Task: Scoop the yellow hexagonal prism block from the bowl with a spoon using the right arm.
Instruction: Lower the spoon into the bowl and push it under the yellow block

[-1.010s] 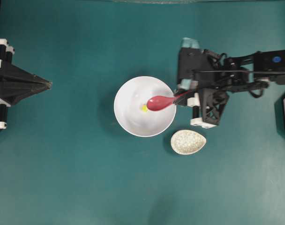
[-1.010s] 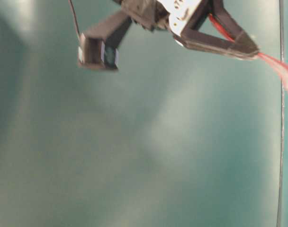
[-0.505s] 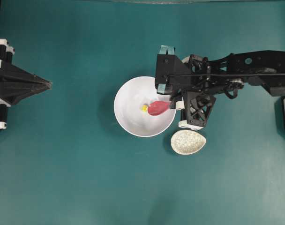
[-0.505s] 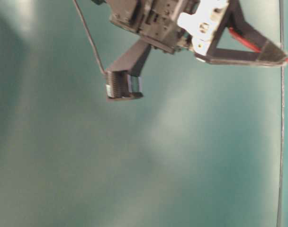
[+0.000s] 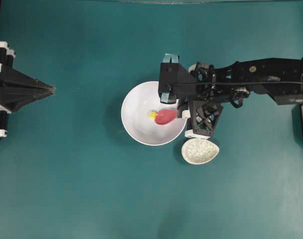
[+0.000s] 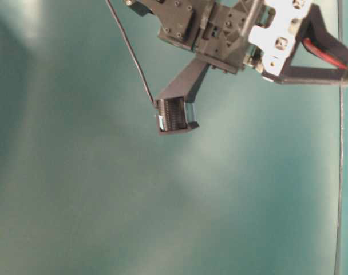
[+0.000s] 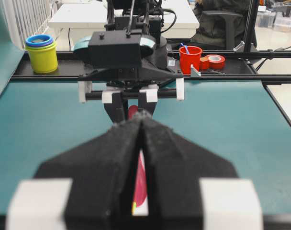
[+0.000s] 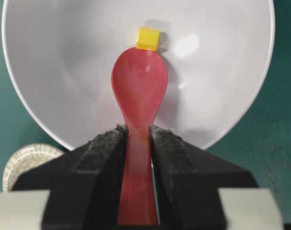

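Bowl: the white bowl (image 5: 141, 124) is seen near the middle of the teal tabletop (image 5: 91, 189), with bare tabletop on its left, upper and lower sides.
Block: the yellow hexagonal prism block (image 8: 148, 39) is found inside the bowl, near its centre, touching the tip of the spoon's scoop.
Spoon: the red spoon (image 8: 138, 96) is pinched by its handle in the right claw (image 8: 137, 139); its scoop is held inside the bowl.
Right arm: it is stretched in from the bowl's right, over the rim.
Speckled dish: a small oval dish (image 5: 200, 151) is set just beside the bowl's lower right edge.
Left claw: the left claw (image 5: 51, 90) is kept pressed together, well to the bowl's left.
View differences: block-to-scoop contact is shown most clearly by the right wrist view; the bowl's rim barely shows at the table-level view's right edge.
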You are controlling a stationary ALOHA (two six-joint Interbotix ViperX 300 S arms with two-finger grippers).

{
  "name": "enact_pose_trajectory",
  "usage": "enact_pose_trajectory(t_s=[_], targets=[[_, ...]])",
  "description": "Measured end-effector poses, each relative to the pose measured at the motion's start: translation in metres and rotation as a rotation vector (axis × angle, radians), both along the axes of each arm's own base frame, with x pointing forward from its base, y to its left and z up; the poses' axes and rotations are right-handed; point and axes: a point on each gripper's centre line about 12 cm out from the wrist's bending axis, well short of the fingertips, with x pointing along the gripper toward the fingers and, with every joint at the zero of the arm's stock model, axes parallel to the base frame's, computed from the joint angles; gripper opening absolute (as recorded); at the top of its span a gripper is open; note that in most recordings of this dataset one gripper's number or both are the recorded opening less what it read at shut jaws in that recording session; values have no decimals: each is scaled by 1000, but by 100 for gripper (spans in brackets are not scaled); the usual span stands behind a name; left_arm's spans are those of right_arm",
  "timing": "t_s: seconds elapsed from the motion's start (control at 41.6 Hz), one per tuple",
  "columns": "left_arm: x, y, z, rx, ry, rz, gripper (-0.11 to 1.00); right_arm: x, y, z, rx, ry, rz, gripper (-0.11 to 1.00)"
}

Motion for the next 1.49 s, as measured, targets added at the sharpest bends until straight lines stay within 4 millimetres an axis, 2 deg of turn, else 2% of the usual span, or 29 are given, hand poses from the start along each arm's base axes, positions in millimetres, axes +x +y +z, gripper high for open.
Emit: enact_pose_trajectory(t_s=[0.361, 0.722, 1.491], targets=[[0, 0, 0, 0, 0, 0, 0, 11, -2, -2, -11, -80, -9, 22], [0, 0, 0, 0, 0, 0, 0, 20, -4, 5, -25, -173, -15, 22], [0, 0, 0, -1, 0, 0, 0, 29, -6, 12, -40, -272, -23, 22]])
